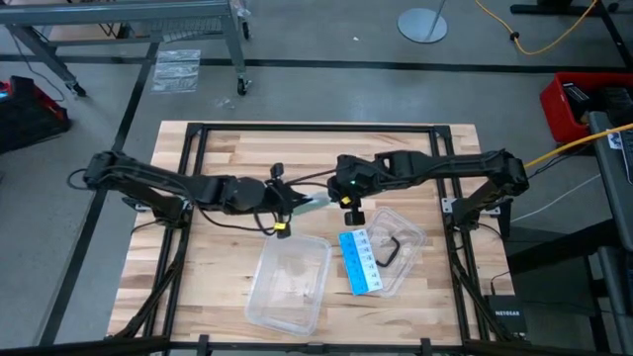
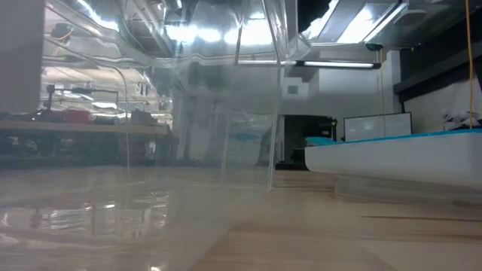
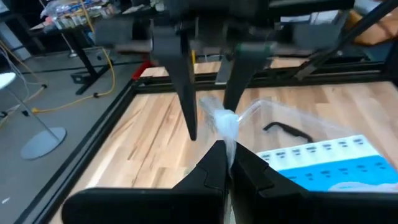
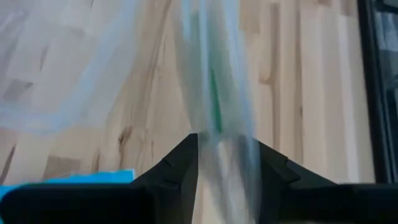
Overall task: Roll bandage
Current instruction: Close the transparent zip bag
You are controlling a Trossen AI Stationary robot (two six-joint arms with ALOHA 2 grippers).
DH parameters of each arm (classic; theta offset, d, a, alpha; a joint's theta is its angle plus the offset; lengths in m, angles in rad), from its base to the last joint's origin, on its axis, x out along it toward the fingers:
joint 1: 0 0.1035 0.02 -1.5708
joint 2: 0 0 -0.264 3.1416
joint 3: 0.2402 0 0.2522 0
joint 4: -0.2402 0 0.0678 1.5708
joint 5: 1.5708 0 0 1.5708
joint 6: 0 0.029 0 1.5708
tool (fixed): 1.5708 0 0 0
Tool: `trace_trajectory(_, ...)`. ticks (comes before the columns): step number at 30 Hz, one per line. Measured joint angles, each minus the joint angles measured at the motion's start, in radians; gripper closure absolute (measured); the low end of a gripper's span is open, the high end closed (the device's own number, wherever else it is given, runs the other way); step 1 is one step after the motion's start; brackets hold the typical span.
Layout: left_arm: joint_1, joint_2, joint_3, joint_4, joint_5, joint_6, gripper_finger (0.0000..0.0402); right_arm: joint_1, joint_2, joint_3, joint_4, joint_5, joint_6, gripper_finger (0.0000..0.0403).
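Both grippers meet mid-table, just far of the clear containers: left gripper [image 1: 294,206] has its fingers pressed together on one end of a clear plastic wrapper [image 3: 225,122], and right gripper [image 1: 341,195] has its fingers [image 3: 186,93] set on either side of the other end, jaws only partly closed around it, not clearly clamped. Progress read: early. The bandage [image 4: 214,102] looks like it's in the wrapper, so unwrapping isn't finished and no rolling has started; left to do is get it out, lay it flat, roll it. On the wooden table [image 1: 218,267], going down in size: an empty clear tub [image 1: 288,282] near centre, a clear lid or tray [image 1: 401,247] to its right with a blue-and-white pill organizer lying across its left edge and a small black bent item [image 1: 388,247] in it. The wrapper is stretched between the two grippers above the table, crumpled and translucent. The bandage shows only as a thin dark green streak through the plastic in the right wrist view; can't tell if it's flat or already a cylinder.
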Motion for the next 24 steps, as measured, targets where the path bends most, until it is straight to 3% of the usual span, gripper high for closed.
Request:
trace_trajectory(11, -0.015, -0.064, 0.0, -0.153, -0.001, -0.055, 0.0401, 0.0, 0.0, -0.08, 0.056, -0.025, 0.0, 0.0288)
trace_trajectory(20, -0.012, -0.075, 0.0, -0.338, -0.001, -0.148, 0.0401, 0.0, 0.0, -0.081, 0.269, 0.001, -0.012, 0.0288)
trace_trajectory(24, -0.012, -0.074, 0.0, -0.342, 0.031, -0.173, 0.0401, 0.0, 0.006, -0.081, 0.344, -0.063, -0.037, 0.0288)
